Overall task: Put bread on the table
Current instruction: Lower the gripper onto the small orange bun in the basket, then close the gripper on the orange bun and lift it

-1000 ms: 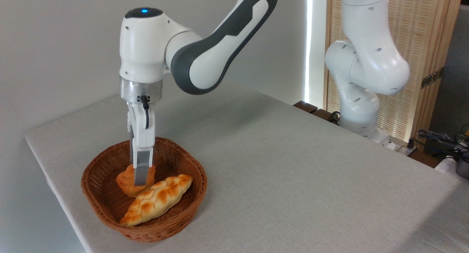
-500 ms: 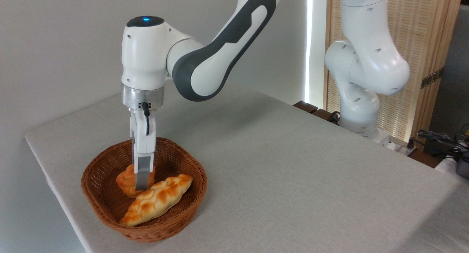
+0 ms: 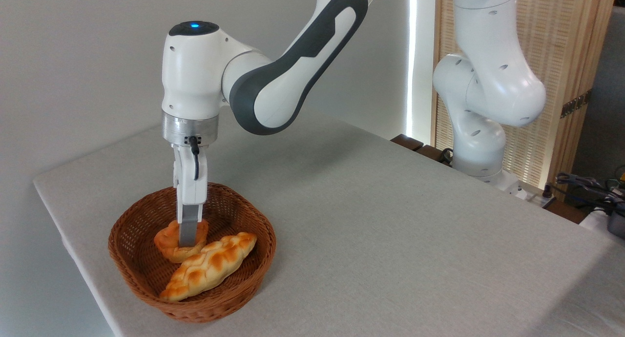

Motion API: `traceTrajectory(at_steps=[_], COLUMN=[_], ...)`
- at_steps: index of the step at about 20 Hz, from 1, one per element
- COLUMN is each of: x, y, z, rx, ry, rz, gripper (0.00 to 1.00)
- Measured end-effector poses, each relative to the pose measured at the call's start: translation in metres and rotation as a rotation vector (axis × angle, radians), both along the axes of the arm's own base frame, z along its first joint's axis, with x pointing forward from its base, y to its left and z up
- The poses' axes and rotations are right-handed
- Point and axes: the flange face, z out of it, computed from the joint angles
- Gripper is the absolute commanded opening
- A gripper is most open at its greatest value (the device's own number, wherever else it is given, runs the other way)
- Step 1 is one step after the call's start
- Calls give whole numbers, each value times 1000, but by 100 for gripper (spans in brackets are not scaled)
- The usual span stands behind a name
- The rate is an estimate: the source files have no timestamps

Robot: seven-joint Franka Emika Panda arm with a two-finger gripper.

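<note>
The bread [image 3: 167,242], a small orange-golden bun, sits in the brown wicker basket [image 3: 266,239] at the table's left end. My gripper [image 3: 186,241] points straight down into the basket with its fingers astride the bun. The near finger [image 3: 187,232] covers the bun's middle and the far finger is hidden behind it. The bun looks pinched and tipped, so the gripper appears shut on it. It still rests low in the basket. The table [image 3: 390,220] is covered in light grey cloth.
A longer, paler braided loaf [image 3: 210,267] lies in the basket, just in front of the bun and touching it. A second white robot arm stands at the table's far right edge, with cables [image 3: 586,185] beyond it.
The wrist dropped slightly and the fingers settled around the bun. The bun now looks tipped and squeezed compared with a second ago.
</note>
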Motion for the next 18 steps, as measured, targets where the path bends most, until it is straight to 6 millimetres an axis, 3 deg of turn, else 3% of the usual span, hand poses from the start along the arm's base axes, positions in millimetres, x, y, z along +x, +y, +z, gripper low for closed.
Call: traceTrajectory(at_steps=[10, 12, 15, 18], x=[0, 1, 1, 2], y=[0, 0, 0, 0], z=[0, 2, 9, 21], rx=[-1, -5, -48, -94], ry=[-2, -5, -6, -15], rz=[0, 4, 35, 62], gripper=[28, 23, 17, 17])
